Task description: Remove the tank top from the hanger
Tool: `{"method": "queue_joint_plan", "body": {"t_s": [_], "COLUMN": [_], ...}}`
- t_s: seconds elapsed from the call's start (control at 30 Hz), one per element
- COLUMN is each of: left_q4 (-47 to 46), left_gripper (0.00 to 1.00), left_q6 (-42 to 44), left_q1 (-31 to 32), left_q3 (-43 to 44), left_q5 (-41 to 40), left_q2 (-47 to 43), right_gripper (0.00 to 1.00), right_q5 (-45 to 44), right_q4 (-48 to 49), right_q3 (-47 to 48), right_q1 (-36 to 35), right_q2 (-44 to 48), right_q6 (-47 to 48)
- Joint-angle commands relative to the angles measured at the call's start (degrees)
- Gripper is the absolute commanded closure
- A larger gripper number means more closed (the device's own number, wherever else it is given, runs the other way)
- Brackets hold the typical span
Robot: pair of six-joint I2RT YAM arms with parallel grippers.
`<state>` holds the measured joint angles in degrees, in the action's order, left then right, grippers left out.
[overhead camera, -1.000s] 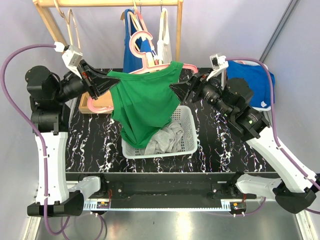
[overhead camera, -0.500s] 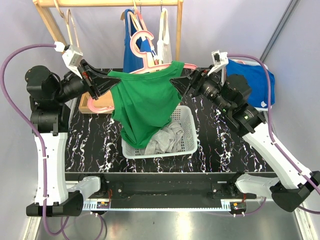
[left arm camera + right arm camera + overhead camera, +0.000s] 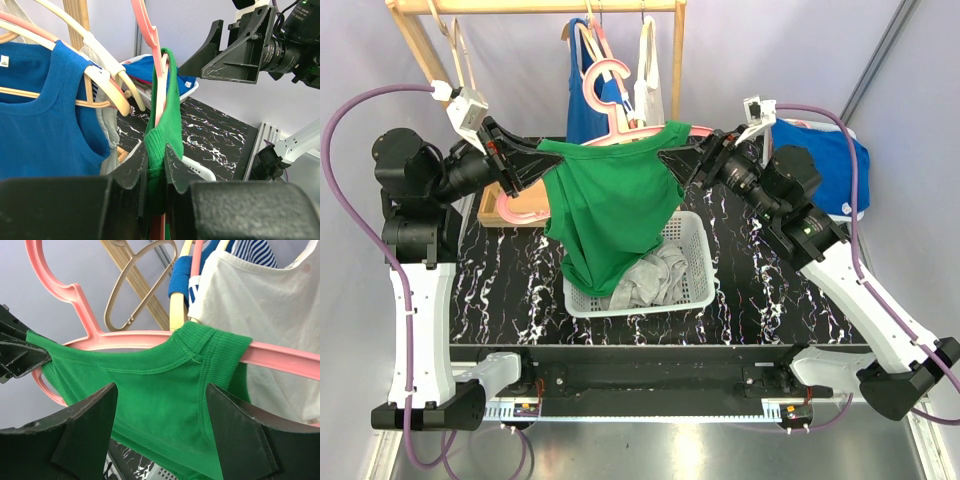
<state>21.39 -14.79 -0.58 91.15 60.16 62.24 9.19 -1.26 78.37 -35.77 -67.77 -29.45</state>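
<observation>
Above the white basket (image 3: 698, 262), mid-air between both arms: one green tank top (image 3: 610, 205) on a pink hanger (image 3: 607, 72).
- Orientation: the hanger bar runs left to right. The hook points up toward the wooden rack (image 3: 535, 6) and sits below the rail.
- Tank top long axis: vertical, with neck and straps at the top. The body hangs skewed toward the left, and the hem reaches the basket's left side.
- Left gripper (image 3: 544, 163): fingers (image 3: 131, 167) are pinched narrow on the tank top's left shoulder strap, with the pink bar running between them.
- Right gripper (image 3: 673, 167): fingers (image 3: 85, 430) are spread wide and hold nothing. They frame the right shoulder strap where it wraps over the bar. Contact with the cloth cannot be told.
- Basket contents: a crumpled grey garment (image 3: 658, 275).
- Basket support: a black marbled surface (image 3: 760, 290).
- Rack, behind: a blue top (image 3: 582, 122) and a white top (image 3: 648, 75) on other hangers, plus one bare beige hanger (image 3: 140, 290).
- Far right of the surface: a heap of blue cloth (image 3: 825, 165).
</observation>
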Motion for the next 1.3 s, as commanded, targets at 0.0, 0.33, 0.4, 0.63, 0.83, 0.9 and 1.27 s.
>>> {"method": "queue_joint_plan", "body": {"t_s": [0.0, 0.33, 0.4, 0.63, 0.83, 0.9, 1.27], "left_q4": [-2.0, -2.0, -2.0, -2.0, -1.9, -1.9, -1.0], "left_gripper": [1.00, 1.00, 1.00, 1.00, 1.00, 1.00, 1.00], "left_q6": [0.8, 0.1, 0.0, 0.1, 0.0, 0.0, 3.0], "left_q1": [0.2, 0.3, 0.3, 0.2, 0.3, 0.3, 0.3], "left_q3": [2.8, 4.1, 4.2, 3.8, 4.0, 4.1, 2.2], "left_q5": [0.0, 0.4, 0.4, 0.5, 0.7, 0.7, -0.2], "left_q2": [-1.2, -0.5, -0.5, -0.3, -0.3, -0.4, -0.8], "right_gripper": [0.18, 0.15, 0.15, 0.20, 0.21, 0.21, 0.31], "right_q5": [0.9, 3.2, 3.8, 4.7, 5.9, 6.3, 12.3], "right_q4": [2.4, 3.7, 4.5, 6.3, 8.5, 9.6, 17.2], "right_q3": [-1.5, -2.5, -2.6, -3.3, -3.5, -3.7, -4.5], "right_q1": [2.0, 4.1, 4.1, 4.1, 4.1, 4.1, 4.1], "right_q2": [2.9, 1.6, 0.9, 0.2, -0.6, -0.9, -1.7], "right_q6": [0.5, -1.7, -2.3, -3.6, -5.5, -6.7, -14.4]}}
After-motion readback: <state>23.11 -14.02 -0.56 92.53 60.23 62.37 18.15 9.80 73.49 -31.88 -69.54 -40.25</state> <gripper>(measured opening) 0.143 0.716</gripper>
